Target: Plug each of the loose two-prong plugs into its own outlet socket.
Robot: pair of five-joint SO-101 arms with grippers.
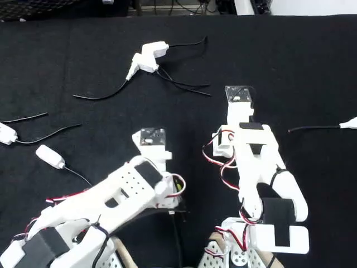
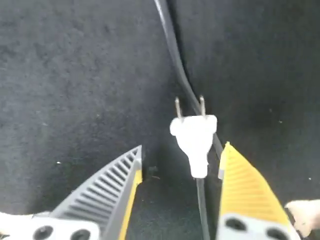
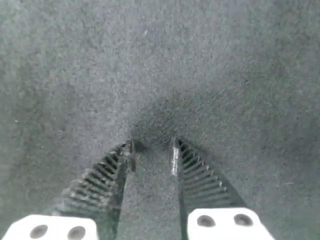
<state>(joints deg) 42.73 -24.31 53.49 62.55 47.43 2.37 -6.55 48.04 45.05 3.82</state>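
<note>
A white two-prong plug lies on the black cloth with its prongs pointing away from the wrist and its black cord running past it. My left gripper is open around it, with the plug close to the yellow finger and apart from the grey finger. From above, the left gripper covers that plug. My right gripper is open by a narrow gap, its tips down at bare cloth with nothing between them; it sits mid-table.
Two white connector pieces with black cords lie together at the back; I cannot tell if they are joined. More white plugs lie at the left edge, front left and right edge. The black cloth covers the table.
</note>
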